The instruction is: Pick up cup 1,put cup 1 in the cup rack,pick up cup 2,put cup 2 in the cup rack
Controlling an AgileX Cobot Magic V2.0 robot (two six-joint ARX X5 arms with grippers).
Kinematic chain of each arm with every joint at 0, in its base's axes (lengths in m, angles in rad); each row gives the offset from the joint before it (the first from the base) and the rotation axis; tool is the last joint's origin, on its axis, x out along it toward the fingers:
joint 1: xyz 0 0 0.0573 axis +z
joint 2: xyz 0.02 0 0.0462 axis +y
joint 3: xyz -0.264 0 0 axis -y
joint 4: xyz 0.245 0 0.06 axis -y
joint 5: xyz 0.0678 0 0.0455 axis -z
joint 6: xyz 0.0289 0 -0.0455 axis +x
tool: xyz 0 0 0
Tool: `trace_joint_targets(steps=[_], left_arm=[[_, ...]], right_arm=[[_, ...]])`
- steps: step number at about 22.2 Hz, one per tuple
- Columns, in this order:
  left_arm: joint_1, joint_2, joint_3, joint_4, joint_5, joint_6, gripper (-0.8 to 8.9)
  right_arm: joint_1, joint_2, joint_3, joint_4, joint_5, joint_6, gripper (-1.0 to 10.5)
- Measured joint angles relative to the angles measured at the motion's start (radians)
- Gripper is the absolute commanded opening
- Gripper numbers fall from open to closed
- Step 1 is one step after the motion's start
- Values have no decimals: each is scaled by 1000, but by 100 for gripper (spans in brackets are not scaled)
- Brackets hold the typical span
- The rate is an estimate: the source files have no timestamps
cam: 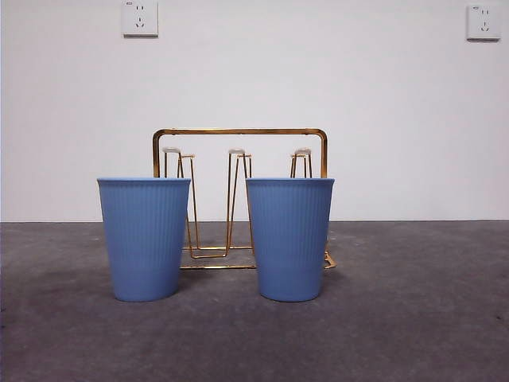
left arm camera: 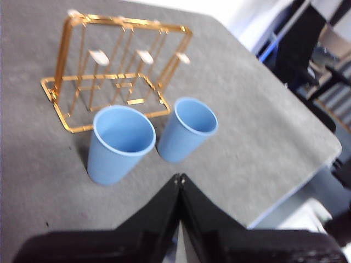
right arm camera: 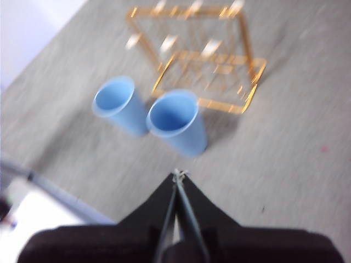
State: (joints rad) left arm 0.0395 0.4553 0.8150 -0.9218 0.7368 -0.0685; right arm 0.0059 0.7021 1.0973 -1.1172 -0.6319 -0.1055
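Two blue ribbed cups stand upright and side by side on the grey table, the left cup [cam: 144, 239] and the right cup [cam: 289, 239]. The gold wire cup rack [cam: 238, 132] stands just behind them with nothing on its pegs. In the left wrist view the cups [left arm camera: 118, 145] [left arm camera: 186, 129] and the rack [left arm camera: 109, 55] lie ahead of my left gripper [left arm camera: 179, 178], which is shut, empty and well clear of them. In the blurred right wrist view my right gripper [right arm camera: 176, 174] is shut and empty, a short way from the cups [right arm camera: 118, 104] [right arm camera: 175, 123] and the rack [right arm camera: 203, 60]. Neither arm shows in the front view.
A white wall with two sockets [cam: 139, 17] [cam: 483, 21] stands behind the table. The table's edge [left arm camera: 296, 186] shows in the left wrist view, with dark chairs [left arm camera: 299, 44] beyond it. Grey table top [cam: 413, 302] spreads around the cups.
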Motion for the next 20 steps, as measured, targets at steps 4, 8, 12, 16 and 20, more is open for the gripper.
trace_joint_targets(steps=[4, 8, 12, 16, 20], left_arm=[[-37, 66, 67, -85, 0, 76, -6], [-58, 103, 104, -86, 0, 96, -3], [-62, 136, 108, -87, 28, 98, 273], [-63, 172, 109, -84, 118, 95, 605], [-90, 194, 109, -18, 219, 77, 605]], right_arm=[[15, 63, 47, -60, -4, -50, -8], [40, 80, 47, -73, -4, -68, 2], [40, 87, 48, -59, -4, -68, 232], [40, 112, 49, -37, -4, -48, 506], [52, 167, 51, -13, -4, -26, 505]])
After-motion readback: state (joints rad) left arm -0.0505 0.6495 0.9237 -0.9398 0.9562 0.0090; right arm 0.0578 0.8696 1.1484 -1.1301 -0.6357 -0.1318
